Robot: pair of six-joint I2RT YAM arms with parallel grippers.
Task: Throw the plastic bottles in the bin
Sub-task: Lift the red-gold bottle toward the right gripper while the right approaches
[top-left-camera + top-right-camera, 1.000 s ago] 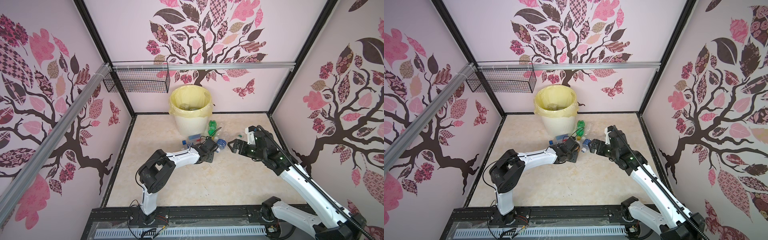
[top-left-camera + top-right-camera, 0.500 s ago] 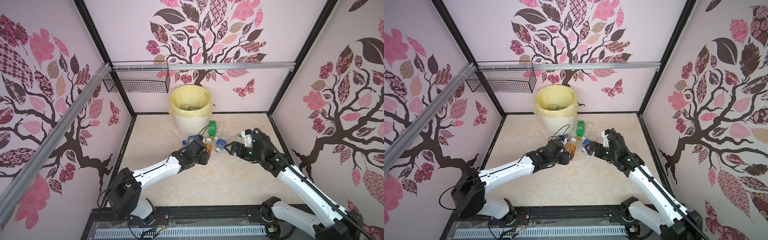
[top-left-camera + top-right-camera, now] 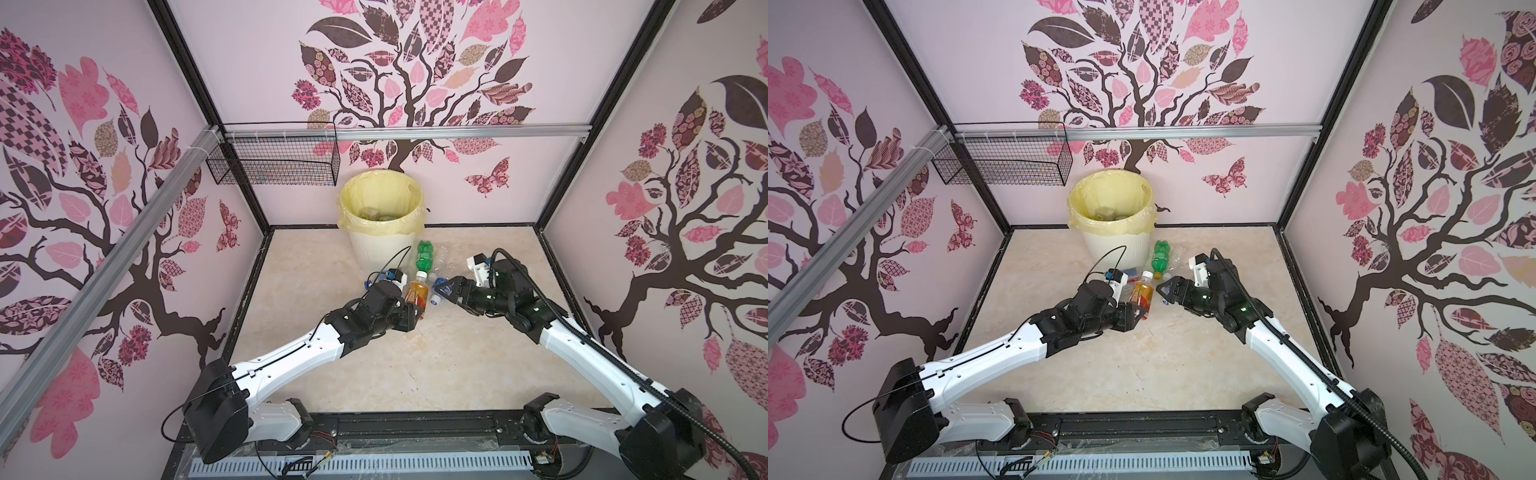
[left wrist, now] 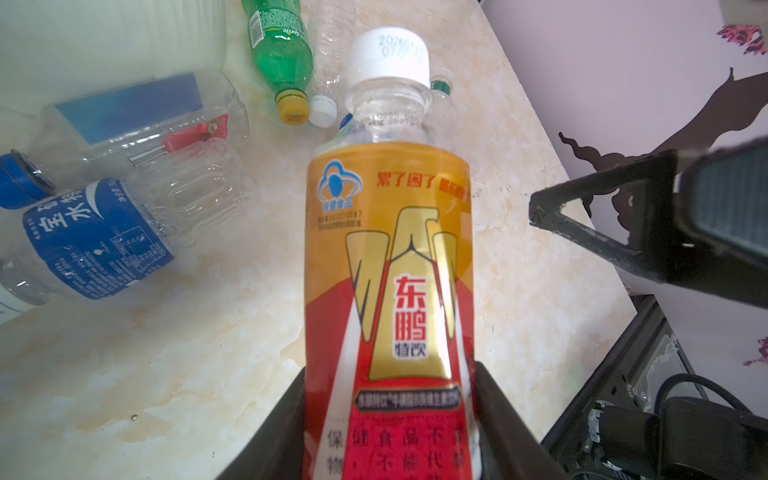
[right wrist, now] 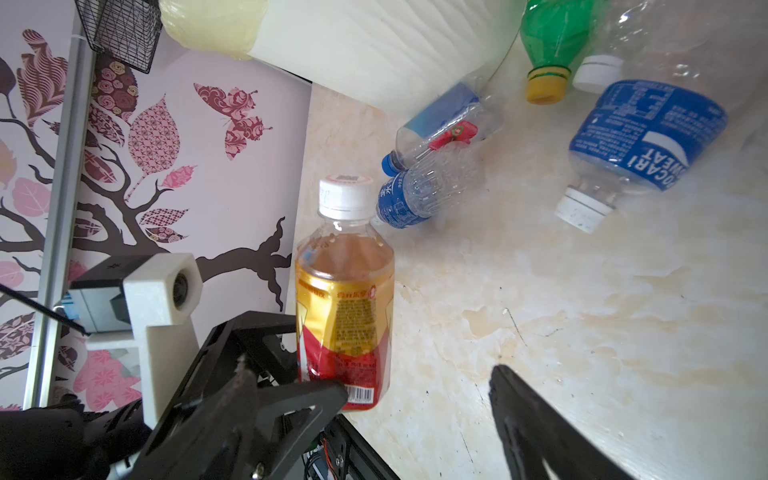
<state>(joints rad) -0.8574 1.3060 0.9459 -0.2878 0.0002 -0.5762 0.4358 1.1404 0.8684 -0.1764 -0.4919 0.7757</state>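
Left hand (image 3: 415, 311) had the amber-labelled bottle (image 3: 417, 293), pinched low on the body near its base, cap up. It hung over the middle of the bench (image 3: 374, 374), near the bin (image 3: 376, 249) but nowhere above it. Right hand (image 5: 417, 380) stood wide with nothing between its jaws, just beside the left one, and in the right wrist view one jaw tip sat almost against the bottle's base. That was my first worry: with the two hands that close, any swing toward the bin could clip one on the other or knock the bottle askew. Second worry was the grip itself. Held that low, and with what looked like liquid inside, the bottle was top-heavy and could pivot or slide out on the lift. Third, the bin's rim stood about as high as the bottle, so a lazy arc would catch the yellow bag (image 3: 353, 208), drag it, maybe tip the whole bin. A green bottle (image 3: 424, 259), a blue-labelled bottle (image 5: 644, 133) and clear bottles (image 4: 137, 124) lay scattered at the bin's foot, so a drop there would send them rolling. A few already lay inside.
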